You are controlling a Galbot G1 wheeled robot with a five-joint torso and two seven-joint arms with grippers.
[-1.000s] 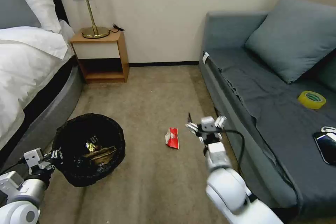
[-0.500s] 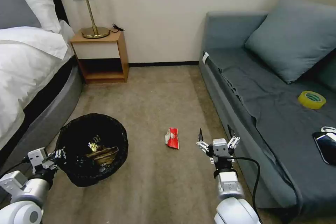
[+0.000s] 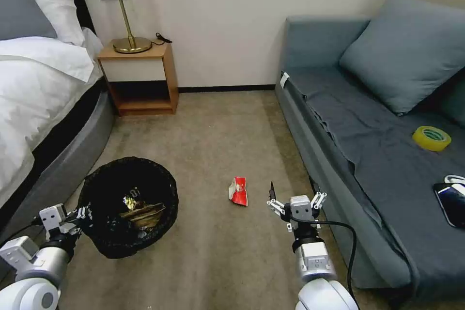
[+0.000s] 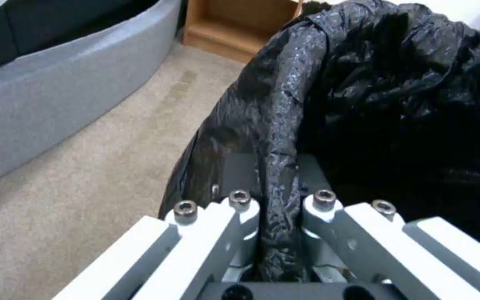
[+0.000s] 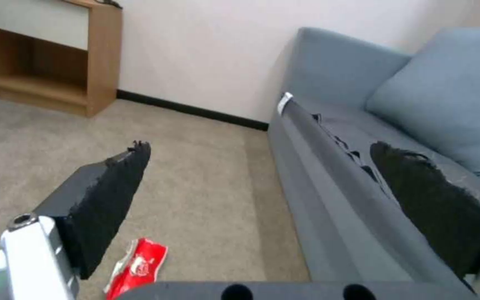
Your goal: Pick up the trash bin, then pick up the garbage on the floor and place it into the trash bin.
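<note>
The trash bin (image 3: 127,247), lined with a crinkly black bag (image 4: 396,104), sits at the lower left of the head view beside the bed. My left gripper (image 3: 80,215) (image 4: 278,168) is shut on its near rim. Inside lie a crumpled brown paper bag (image 3: 143,214) and a gold-red wrapper (image 3: 128,201). A red snack packet (image 3: 238,191) (image 5: 137,266) lies flat on the beige carpet floor (image 3: 213,145). My right gripper (image 3: 293,190) (image 5: 259,146) hangs open just right of the packet, close to the sofa front, with nothing between its fingers.
A grey sofa (image 3: 368,155) runs along the right, with a yellow tape roll (image 3: 431,138) and a black phone (image 3: 453,202) on its seat. A bed (image 3: 34,106) lines the left. A wooden nightstand (image 3: 140,77) with a lamp stands against the far wall.
My right gripper drew back toward me and lower, then edged slightly left, still open. The bin in my left gripper shifted a little to the right.
</note>
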